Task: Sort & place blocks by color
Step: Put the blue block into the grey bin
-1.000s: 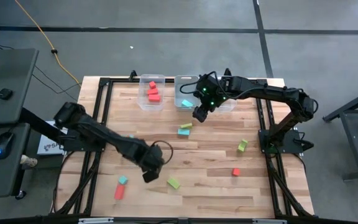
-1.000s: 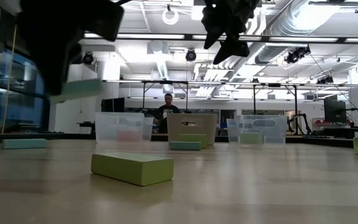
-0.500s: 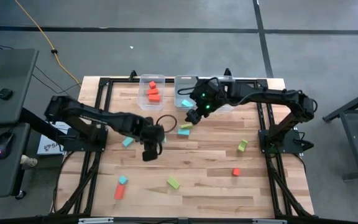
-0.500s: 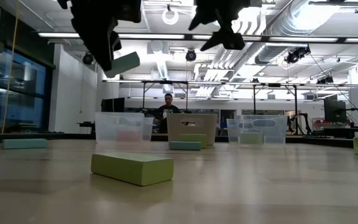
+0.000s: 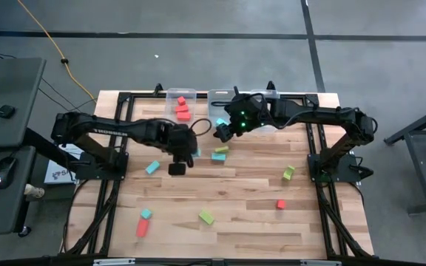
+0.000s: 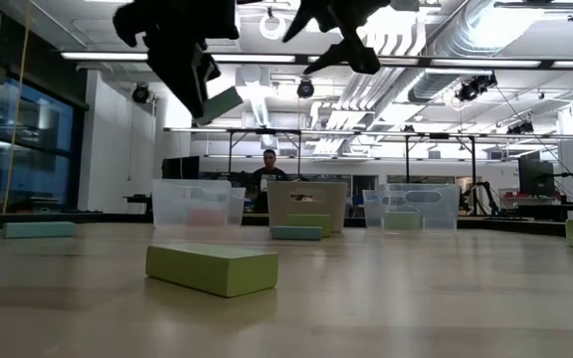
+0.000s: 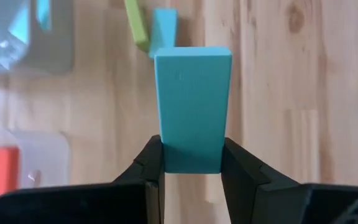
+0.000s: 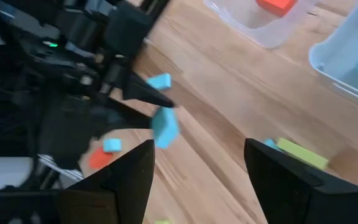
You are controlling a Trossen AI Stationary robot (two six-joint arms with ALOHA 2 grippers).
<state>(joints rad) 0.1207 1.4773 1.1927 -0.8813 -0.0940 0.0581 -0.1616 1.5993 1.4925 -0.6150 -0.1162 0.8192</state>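
The red bin [image 5: 181,105] held red blocks [image 5: 183,111]; beside it, the left claw [image 7: 191,163] pinched a blue block [image 7: 192,106]; the right claw [image 8: 197,174] was spread.

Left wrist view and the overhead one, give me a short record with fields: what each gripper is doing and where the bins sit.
left gripper: shut on a light blue block, raised above the table
right gripper: fingers open, empty, near the bins
bins: red bin and blue bin at the table's far edge
loose pair: blue and green blocks between the arms
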